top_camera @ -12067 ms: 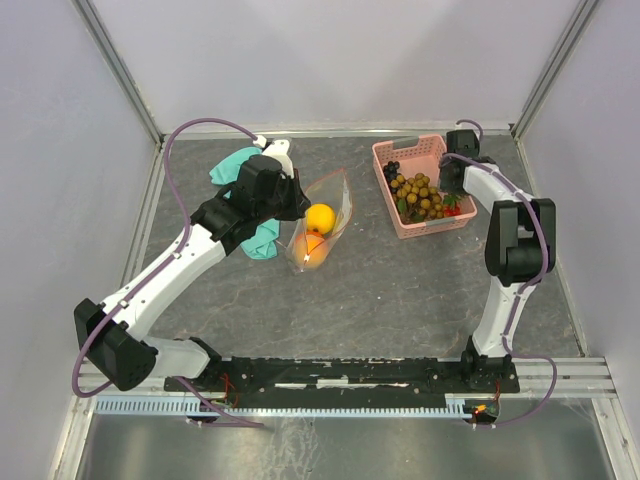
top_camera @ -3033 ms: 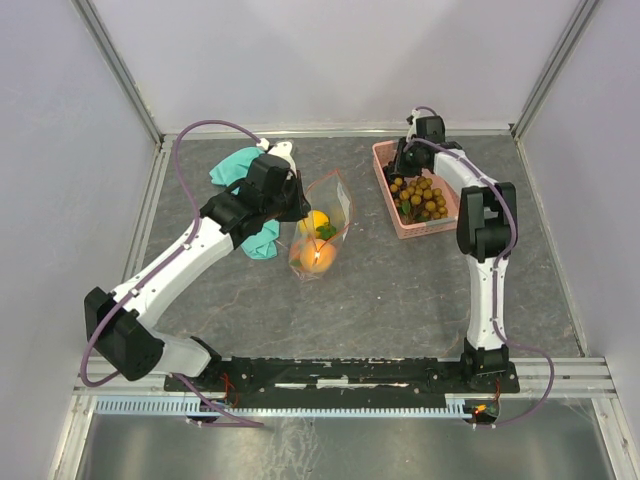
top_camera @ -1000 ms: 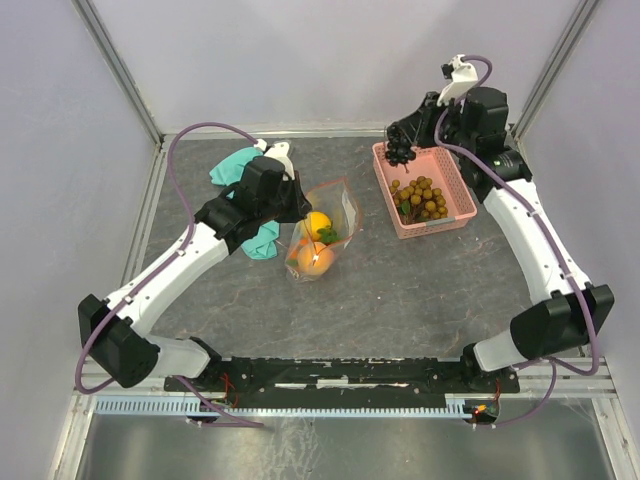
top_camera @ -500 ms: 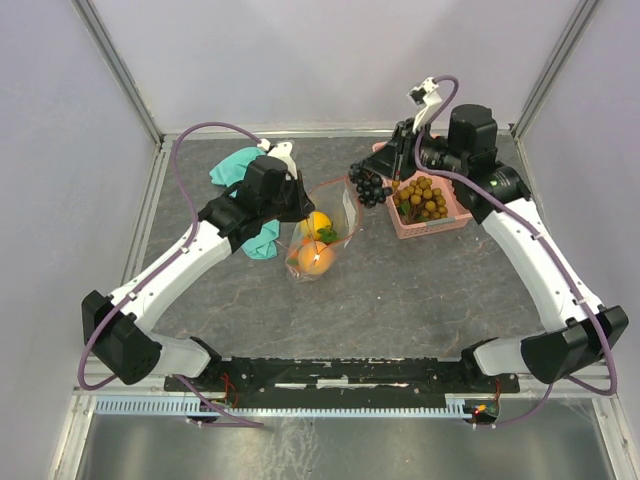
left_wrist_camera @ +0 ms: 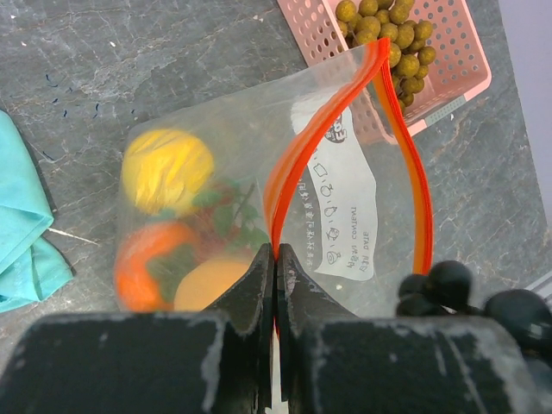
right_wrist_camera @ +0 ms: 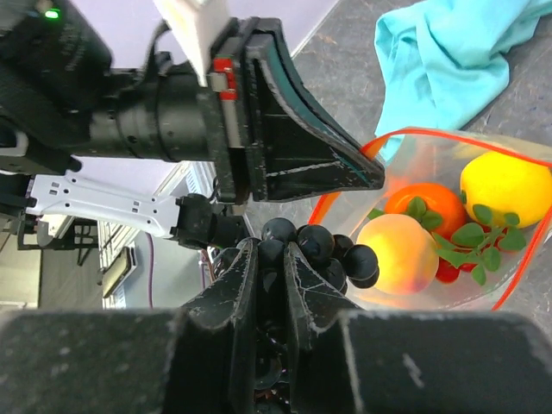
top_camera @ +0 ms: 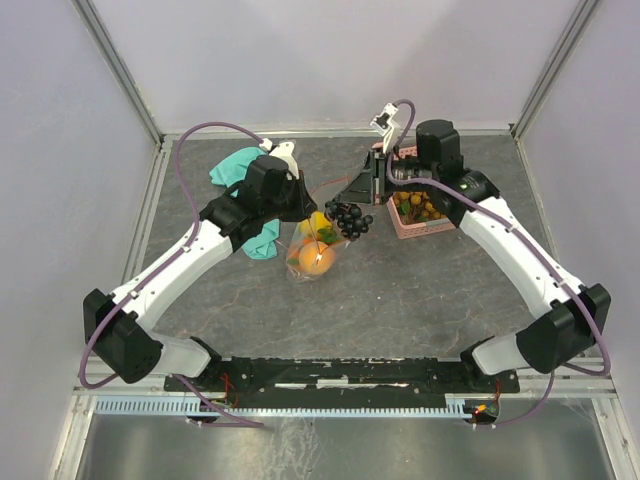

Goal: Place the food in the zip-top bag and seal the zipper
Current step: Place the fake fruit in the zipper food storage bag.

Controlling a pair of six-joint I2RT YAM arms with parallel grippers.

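The clear zip-top bag (top_camera: pixel 322 240) stands open on the table, its red zipper (left_wrist_camera: pixel 297 164) spread wide. Inside lie a yellow lemon (left_wrist_camera: pixel 166 170), orange round fruits (left_wrist_camera: pixel 145 263) and a peach-coloured fruit (right_wrist_camera: pixel 397 253). My left gripper (left_wrist_camera: pixel 276 252) is shut on the near zipper edge, holding the mouth up. My right gripper (right_wrist_camera: pixel 269 252) is shut on the dark grape bunch (top_camera: pixel 348 219), which hangs just above the bag's mouth. The brownish-tan berry cluster (top_camera: pixel 420 204) lies in the pink basket (top_camera: pixel 437 226).
A teal-green cloth (top_camera: pixel 243 166) lies at the back left beside my left arm. The pink basket stands to the right of the bag, under my right arm. Grey walls close in the table on three sides.
My right gripper lifted the grape bunch out of the basket and carried it left to just above the bag's mouth. My left gripper kept holding the bag's zipper edge.
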